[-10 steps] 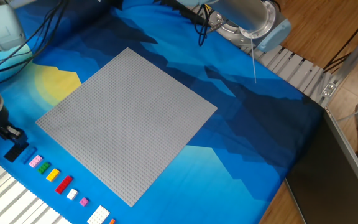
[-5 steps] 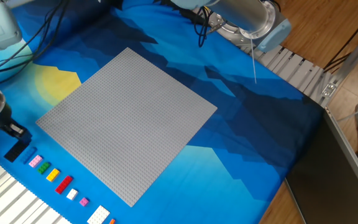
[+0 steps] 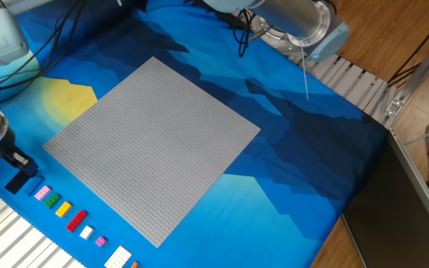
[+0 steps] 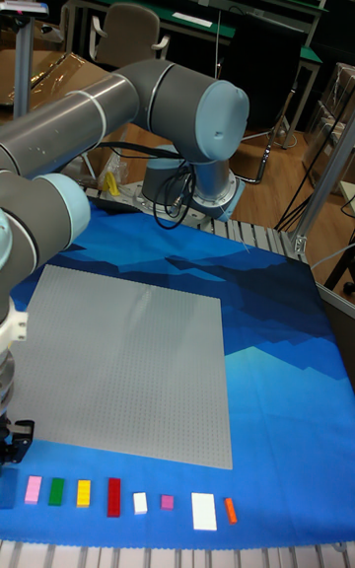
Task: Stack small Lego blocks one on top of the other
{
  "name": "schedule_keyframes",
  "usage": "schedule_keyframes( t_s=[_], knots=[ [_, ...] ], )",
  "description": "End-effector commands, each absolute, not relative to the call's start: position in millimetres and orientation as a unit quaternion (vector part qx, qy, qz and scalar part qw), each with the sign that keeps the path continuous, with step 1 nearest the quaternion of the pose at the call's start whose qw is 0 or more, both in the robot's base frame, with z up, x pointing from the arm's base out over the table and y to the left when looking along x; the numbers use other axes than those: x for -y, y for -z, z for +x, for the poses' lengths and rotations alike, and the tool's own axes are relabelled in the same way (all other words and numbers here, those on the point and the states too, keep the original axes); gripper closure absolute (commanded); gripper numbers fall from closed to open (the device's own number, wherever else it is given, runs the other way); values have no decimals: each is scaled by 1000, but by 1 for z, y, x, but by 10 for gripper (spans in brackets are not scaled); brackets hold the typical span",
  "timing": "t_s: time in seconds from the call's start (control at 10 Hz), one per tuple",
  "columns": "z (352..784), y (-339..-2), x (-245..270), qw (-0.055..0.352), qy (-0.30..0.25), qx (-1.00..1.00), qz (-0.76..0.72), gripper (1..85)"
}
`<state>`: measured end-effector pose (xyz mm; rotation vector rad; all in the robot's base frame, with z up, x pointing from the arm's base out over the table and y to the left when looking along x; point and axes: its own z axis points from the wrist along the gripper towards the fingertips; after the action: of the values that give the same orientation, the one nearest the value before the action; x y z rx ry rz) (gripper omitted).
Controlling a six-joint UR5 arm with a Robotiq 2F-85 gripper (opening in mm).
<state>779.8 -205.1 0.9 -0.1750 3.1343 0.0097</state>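
Observation:
A flat black Lego block [image 3: 19, 181] lies on the blue cloth at the left end of a row of small bricks. Just above and right of it hangs my gripper [image 3: 15, 159], dark fingers pointing down, nothing visible between them. The tall fixed view shows the gripper [image 4: 13, 438] at the bottom left edge, a narrow gap between its fingers. Below it a small blue block [image 4: 7, 491] sits on the cloth beside the pink brick. I cannot separate the black block from the dark fingers in that view.
A large grey studded baseplate [image 3: 151, 145] fills the middle of the cloth. The row continues with pink [image 3: 41, 191], green [image 3: 51, 199], yellow [image 3: 63, 209], red [image 3: 76, 219], white, magenta, large white and orange bricks. The arm's base [image 3: 296, 22] stands at the far edge.
The gripper shifted slightly right over the black block, then dipped a little. The blocks have not moved.

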Motion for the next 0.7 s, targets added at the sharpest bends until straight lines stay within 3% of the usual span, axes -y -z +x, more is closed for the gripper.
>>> schedule_keyframes(
  t_s=[0.0,0.6],
  knots=[
    [787,-1,198,11,-10,-999,-49,333],
    [800,5,200,15,-4,-999,-51,347]
  ],
)
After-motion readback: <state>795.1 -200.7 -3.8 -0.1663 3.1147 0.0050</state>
